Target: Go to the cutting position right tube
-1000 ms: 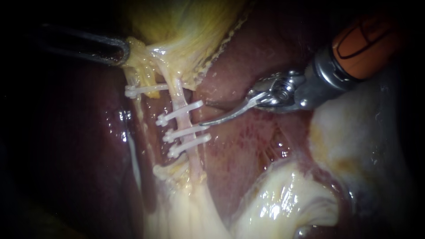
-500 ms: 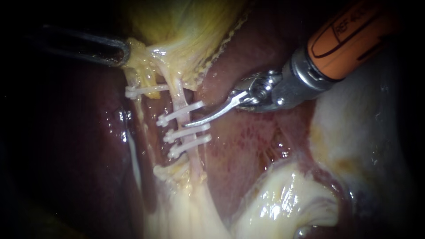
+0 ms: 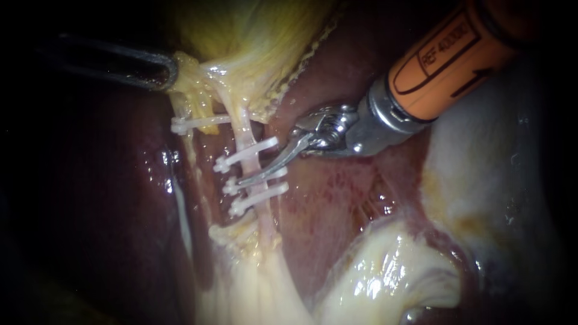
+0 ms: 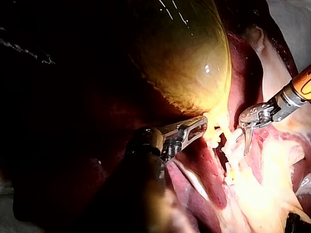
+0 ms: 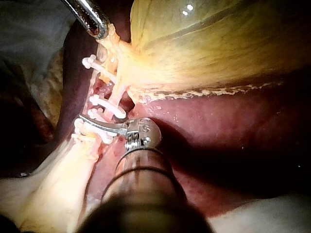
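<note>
Currently the right instrument (image 3: 245, 177) lies across the right tube (image 3: 245, 129), between its upper clip (image 3: 244, 154) and middle clip (image 3: 257, 179) — blades open, one in front of the tube and one behind it, gripping nothing. The left instrument (image 3: 165, 72) is clamped on the gallbladder (image 3: 253, 48) at its narrow end — above the liver (image 3: 337, 198).

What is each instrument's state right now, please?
Left instrument: shut on the gallbladder.
Right instrument: open; tip lies across the tube between clips.
</note>
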{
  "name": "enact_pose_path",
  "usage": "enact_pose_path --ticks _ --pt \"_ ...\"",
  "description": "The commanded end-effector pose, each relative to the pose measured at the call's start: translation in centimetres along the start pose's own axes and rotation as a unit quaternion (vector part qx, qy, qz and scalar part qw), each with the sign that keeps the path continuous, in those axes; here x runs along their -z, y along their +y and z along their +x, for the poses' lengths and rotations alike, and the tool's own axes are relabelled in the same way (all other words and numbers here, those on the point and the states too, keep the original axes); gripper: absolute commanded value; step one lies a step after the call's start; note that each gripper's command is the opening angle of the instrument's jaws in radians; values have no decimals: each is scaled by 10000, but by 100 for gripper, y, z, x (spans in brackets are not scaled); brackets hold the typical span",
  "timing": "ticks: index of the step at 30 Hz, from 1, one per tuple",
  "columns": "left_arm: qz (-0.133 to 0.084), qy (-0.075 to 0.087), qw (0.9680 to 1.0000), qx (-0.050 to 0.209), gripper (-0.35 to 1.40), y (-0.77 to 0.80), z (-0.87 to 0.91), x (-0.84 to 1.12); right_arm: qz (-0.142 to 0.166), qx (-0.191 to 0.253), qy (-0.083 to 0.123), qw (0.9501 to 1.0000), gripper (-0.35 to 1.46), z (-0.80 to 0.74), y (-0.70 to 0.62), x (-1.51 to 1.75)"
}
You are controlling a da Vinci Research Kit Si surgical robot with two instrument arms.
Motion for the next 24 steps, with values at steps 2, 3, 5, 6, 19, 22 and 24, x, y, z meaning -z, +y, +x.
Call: enact_pose_path --ticks 2,3,5,6,19,22,24 --pt "-3 -1 10000 2 -35 0 0 0 138 96 156 9997 105 3 2 -4" --pt "-3 -1 10000 2 -35 0 0 0 190 132 209 9995 108 4 3 -5" --pt "-4 -1 10000 2 -35 0 0 -1 286 172 301 9990 112 6 4 -8" --pt "-4 -1 10000 2 -35 0 0 -1 318 205 332 9987 113 7 5 -9" --pt "-6 -2 10000 4 -35 -1 -1 -1 540 801 577 9936 112 7 2 -20" --pt "-7 -3 10000 4 -35 -1 -1 -1 522 1284 579 9887 110 5 2 -26" --pt "-7 -3 10000 4 -35 -1 -1 -1 384 1582 655 9845 117 0 2 -31"
